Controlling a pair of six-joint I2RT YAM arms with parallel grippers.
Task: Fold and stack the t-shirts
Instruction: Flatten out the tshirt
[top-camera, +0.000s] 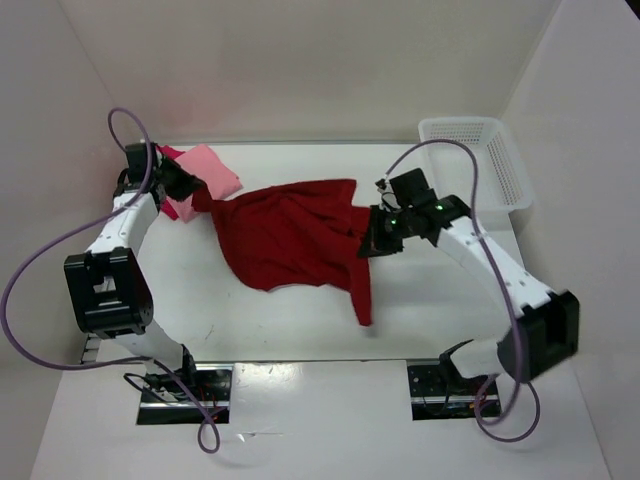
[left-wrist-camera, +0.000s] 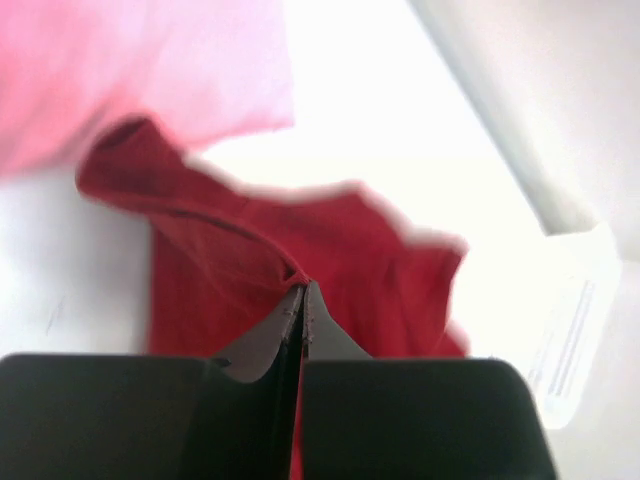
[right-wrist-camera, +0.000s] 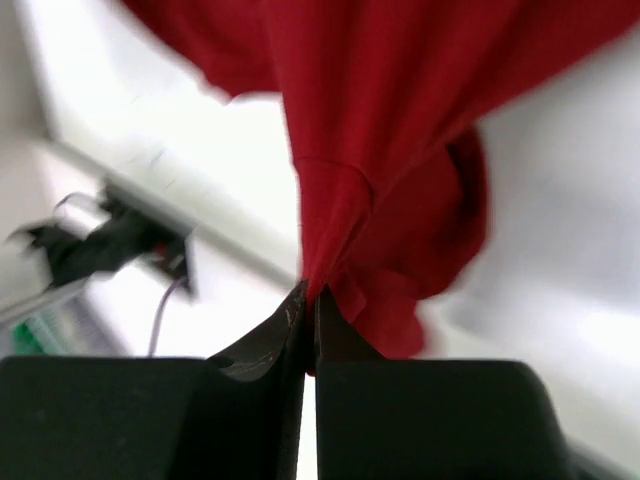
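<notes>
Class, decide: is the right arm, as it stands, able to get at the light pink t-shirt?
Probably not: the right arm's fingers are shut on the dark red t-shirt, and the light pink t-shirt lies far across, beside the left arm.

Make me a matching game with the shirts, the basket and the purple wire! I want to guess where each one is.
Things:
1. dark red t-shirt
2. light pink t-shirt
3. white basket
4. purple cable

Places:
A. far right corner of the table
B. looping out from the left arm
C. far left corner of the table
D. in the middle, pinched by the left gripper and the right gripper

Pairs: 1-D, 2-C, 3-A, 4-B
</notes>
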